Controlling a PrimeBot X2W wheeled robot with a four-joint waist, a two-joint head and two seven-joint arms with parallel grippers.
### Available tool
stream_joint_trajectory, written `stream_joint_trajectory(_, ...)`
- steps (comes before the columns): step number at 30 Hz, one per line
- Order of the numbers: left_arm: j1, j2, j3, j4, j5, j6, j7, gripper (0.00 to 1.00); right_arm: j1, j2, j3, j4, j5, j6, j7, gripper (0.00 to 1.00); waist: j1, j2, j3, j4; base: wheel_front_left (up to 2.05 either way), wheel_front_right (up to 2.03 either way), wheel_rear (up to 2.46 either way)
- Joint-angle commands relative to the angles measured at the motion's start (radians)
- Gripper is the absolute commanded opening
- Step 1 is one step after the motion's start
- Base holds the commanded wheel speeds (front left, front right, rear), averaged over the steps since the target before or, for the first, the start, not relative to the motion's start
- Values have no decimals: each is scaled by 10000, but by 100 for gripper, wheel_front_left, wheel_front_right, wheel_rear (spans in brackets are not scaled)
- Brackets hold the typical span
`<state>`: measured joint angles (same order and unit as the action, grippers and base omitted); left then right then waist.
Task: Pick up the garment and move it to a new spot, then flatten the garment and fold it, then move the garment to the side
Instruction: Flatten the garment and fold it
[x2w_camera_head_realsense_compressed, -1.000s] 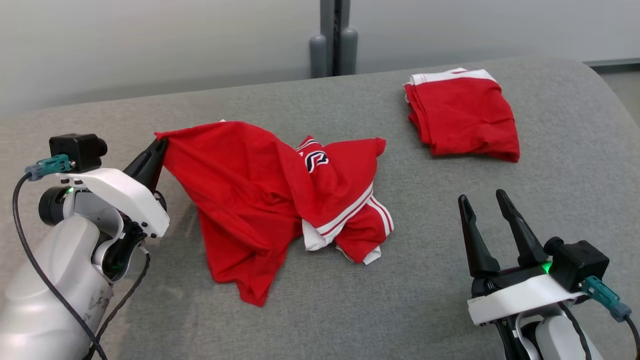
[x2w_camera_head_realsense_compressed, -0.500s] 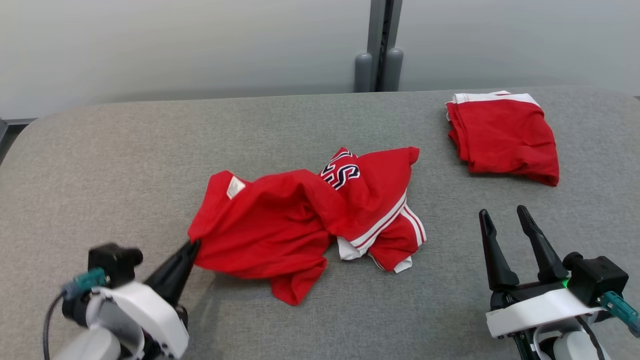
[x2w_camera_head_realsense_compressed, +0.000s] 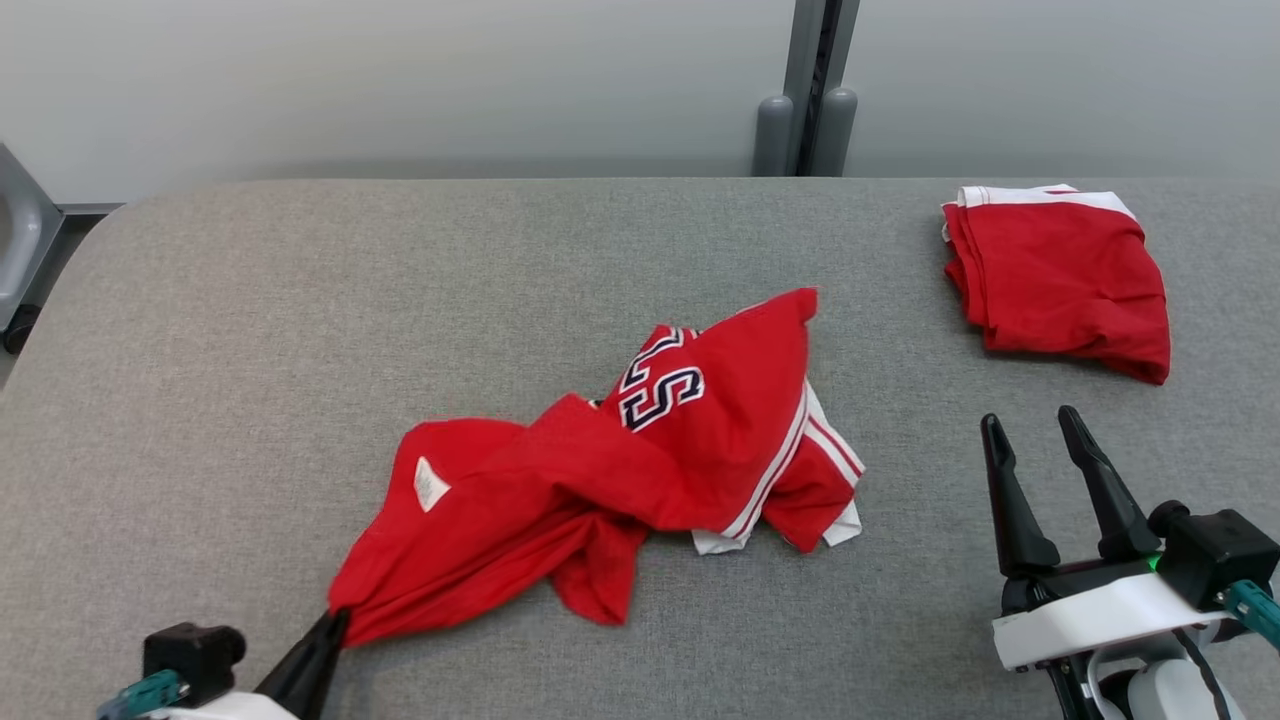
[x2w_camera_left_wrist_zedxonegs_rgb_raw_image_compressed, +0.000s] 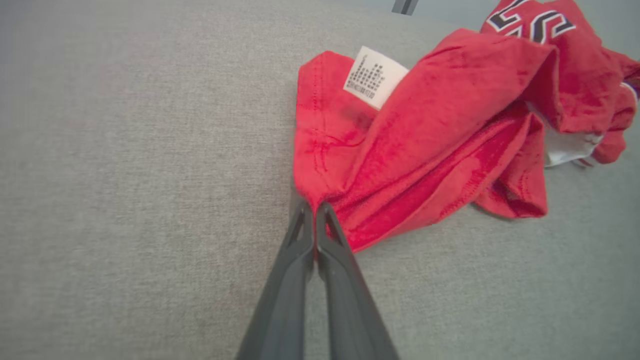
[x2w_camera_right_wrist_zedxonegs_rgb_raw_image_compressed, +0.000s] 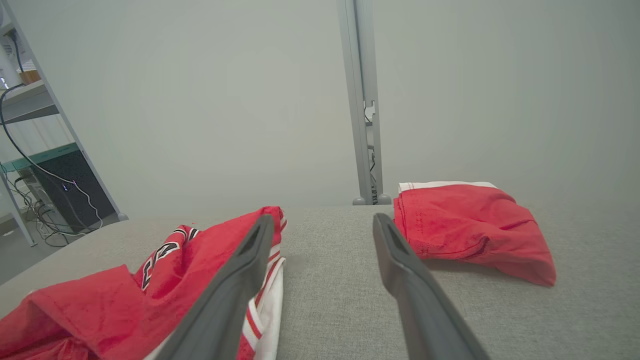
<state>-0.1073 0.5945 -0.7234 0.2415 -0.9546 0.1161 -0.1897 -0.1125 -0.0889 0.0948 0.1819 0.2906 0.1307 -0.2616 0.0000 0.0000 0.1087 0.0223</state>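
A crumpled red garment (x2w_camera_head_realsense_compressed: 610, 455) with white trim and dark lettering lies in the middle of the grey table (x2w_camera_head_realsense_compressed: 300, 300). My left gripper (x2w_camera_head_realsense_compressed: 330, 622) at the bottom left is shut on its near-left corner; in the left wrist view the fingertips (x2w_camera_left_wrist_zedxonegs_rgb_raw_image_compressed: 314, 209) pinch the red hem of the garment (x2w_camera_left_wrist_zedxonegs_rgb_raw_image_compressed: 425, 130) below a white label. My right gripper (x2w_camera_head_realsense_compressed: 1030, 425) stands open at the lower right, apart from the cloth. In the right wrist view its fingers (x2w_camera_right_wrist_zedxonegs_rgb_raw_image_compressed: 250, 270) frame bare table, with the garment (x2w_camera_right_wrist_zedxonegs_rgb_raw_image_compressed: 150, 280) at the left.
A second red garment (x2w_camera_head_realsense_compressed: 1060, 280), folded, lies at the back right of the table (x2w_camera_right_wrist_zedxonegs_rgb_raw_image_compressed: 340, 300); it appears at the right in the right wrist view (x2w_camera_right_wrist_zedxonegs_rgb_raw_image_compressed: 470, 225). A grey post (x2w_camera_head_realsense_compressed: 805, 110) rises behind the far edge. Shelving with cables (x2w_camera_right_wrist_zedxonegs_rgb_raw_image_compressed: 35, 165) stands off to the left.
My left gripper has pulled the garment's corner down and toward the near edge, stretching the cloth out. The head camera has shifted, so the whole scene sits differently. The right gripper stays open.
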Motion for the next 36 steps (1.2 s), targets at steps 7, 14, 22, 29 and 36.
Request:
stream_joint_trajectory(7,221,52,370,1053,-281,-3,-337,0,121,-62,-142,20,-106,4,-34,100,0,0,12,67,0,0,0)
stream_joint_trajectory(14,-15,-381,235,1683,-468,-406,-293,86,52,-55,-72,141,-74,4,-34,100,0,0,-61,23,0,0,0)
stream_joint_trajectory(22,-124,-306,534,1318,-172,67,-518,100,176,-58,2,267,79,4,-34,100,0,0,-343,-89,0,0,0)
stream_joint_trajectory(29,-74,-272,1278,233,94,781,-718,100,215,-22,59,220,144,4,-34,100,0,0,-441,-144,0,0,0)
stream_joint_trajectory(36,368,-718,2227,-750,722,1226,-764,100,296,37,336,287,217,4,-34,100,0,0,-562,-205,0,0,0)
